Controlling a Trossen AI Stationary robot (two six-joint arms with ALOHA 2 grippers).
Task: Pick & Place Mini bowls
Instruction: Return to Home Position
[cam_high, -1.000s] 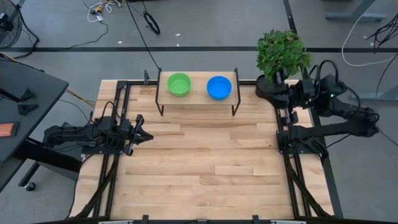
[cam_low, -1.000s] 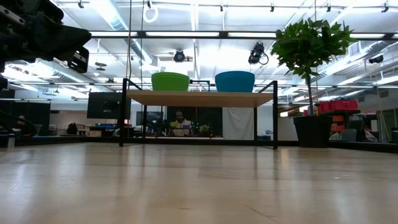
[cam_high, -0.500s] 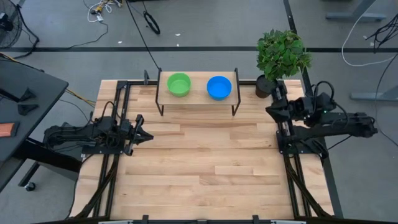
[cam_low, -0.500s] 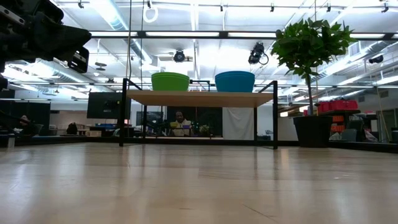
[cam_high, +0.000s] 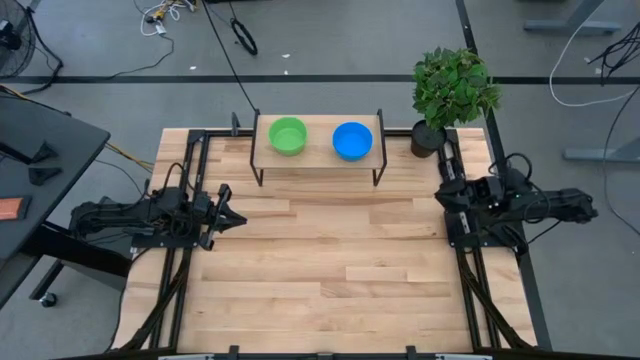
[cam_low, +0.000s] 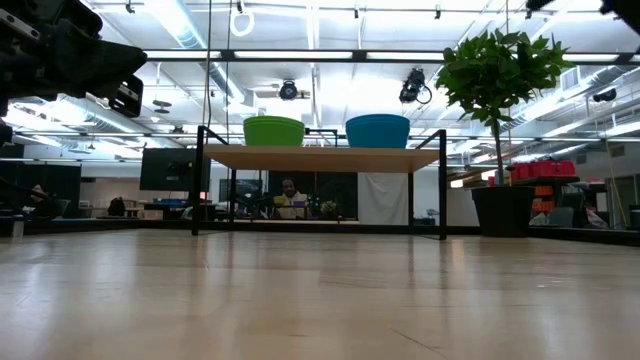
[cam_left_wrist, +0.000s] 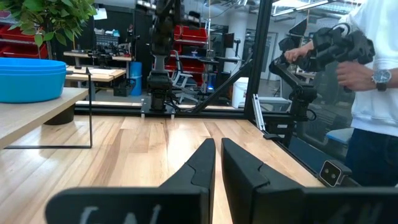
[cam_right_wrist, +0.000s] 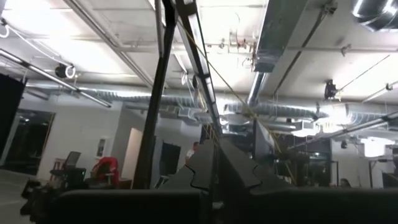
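A green mini bowl (cam_high: 287, 135) and a blue mini bowl (cam_high: 352, 140) stand side by side on a raised wooden shelf (cam_high: 318, 155) at the table's far edge; they also show as the green bowl (cam_low: 273, 131) and the blue bowl (cam_low: 377, 131). In the left wrist view the blue one (cam_left_wrist: 28, 78) shows stacked rims. My left gripper (cam_high: 235, 218), shut (cam_left_wrist: 217, 163), rests by the table's left edge, pointing right. My right gripper (cam_high: 446, 172), shut (cam_right_wrist: 216, 163), is folded back at the right edge and points up at the ceiling. Neither holds anything.
A potted green plant (cam_high: 455, 90) stands at the far right corner, beside the shelf. The shelf stands on thin black legs (cam_low: 198, 180). Bare wooden table (cam_high: 330, 260) lies between the arms. A person (cam_left_wrist: 373, 68) stands beyond the near edge, holding another arm's handle.
My right arm has drawn back from beside the plant pot toward the table's near and right edges, folded down onto its base, with its gripper tipped up. The bowls and the left arm have kept still.
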